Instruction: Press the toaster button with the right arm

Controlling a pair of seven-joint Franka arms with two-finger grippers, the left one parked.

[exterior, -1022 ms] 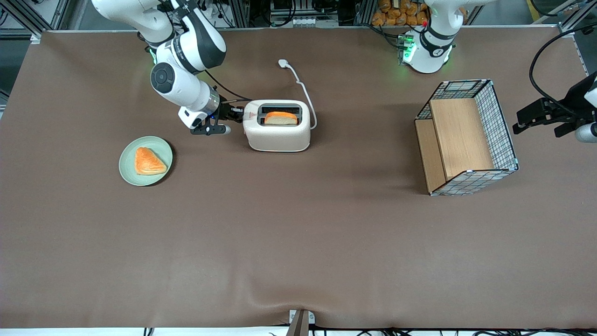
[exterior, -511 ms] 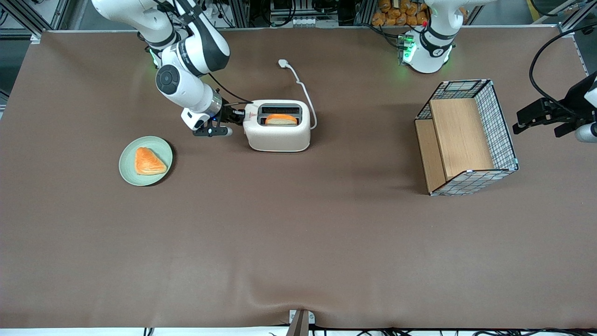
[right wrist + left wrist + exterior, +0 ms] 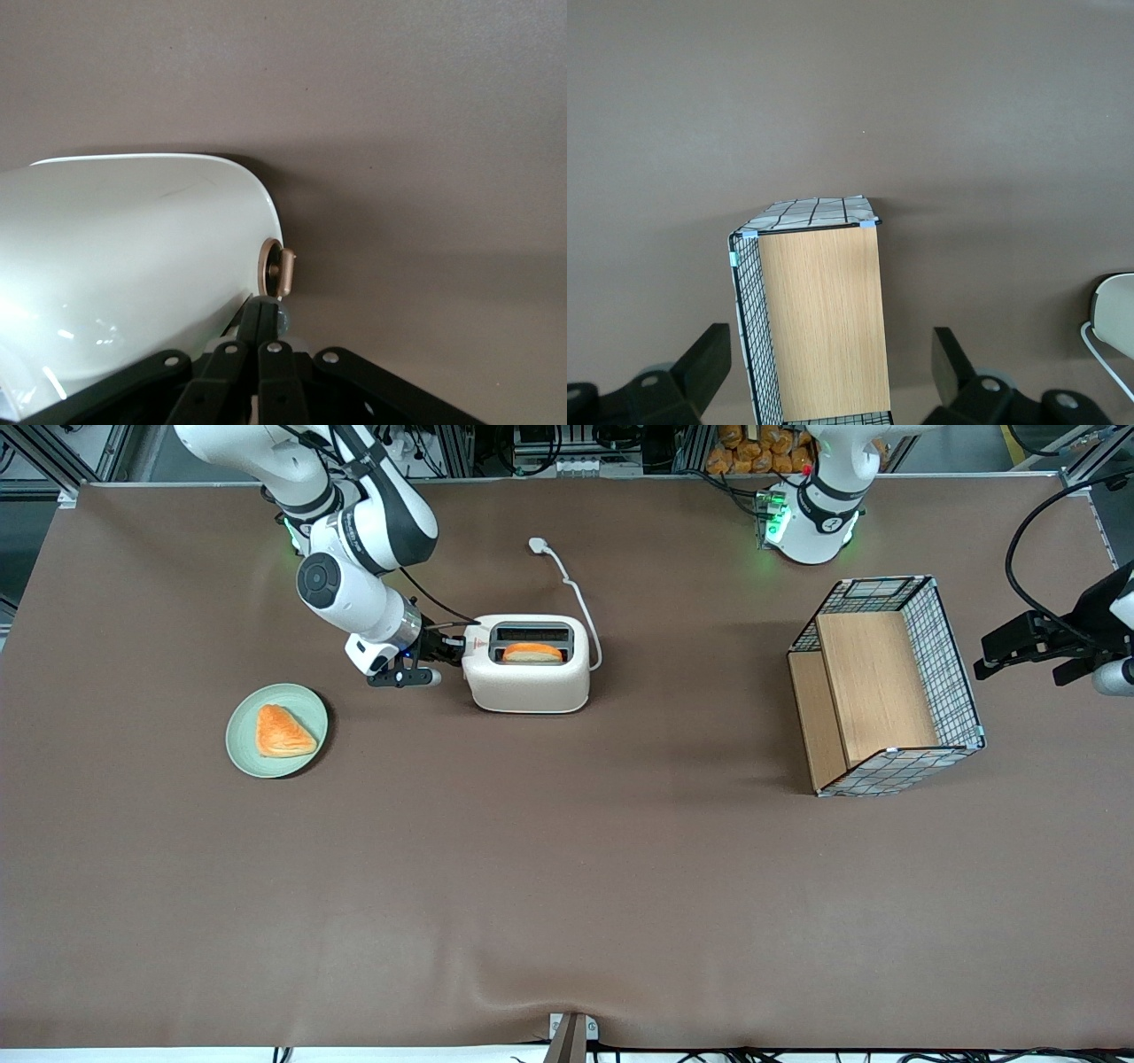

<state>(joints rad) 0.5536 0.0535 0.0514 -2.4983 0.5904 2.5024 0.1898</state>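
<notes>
The cream-white toaster [image 3: 528, 683] stands on the brown table with an orange-crusted bread slice [image 3: 532, 653] low in its top slot. Its white cord runs to the plug [image 3: 537, 544]. The right arm's black gripper [image 3: 454, 648] is against the toaster's narrow end, on the working arm's side. In the right wrist view the gripper [image 3: 264, 310] is shut, its tips resting on the small grey toaster button [image 3: 285, 317] against the toaster's wall [image 3: 133, 257]. A bronze round dial [image 3: 281, 270] sits just past the button. In the front view the gripper hides the button.
A green plate [image 3: 244, 746] with a triangular pastry [image 3: 282, 732] lies nearer the front camera than the gripper, toward the working arm's end. A wire basket with wooden panels [image 3: 886, 686] stands toward the parked arm's end and also shows in the left wrist view [image 3: 819, 319].
The bread slice has sunk lower into the slot. The gripper has shifted slightly down along the toaster's end.
</notes>
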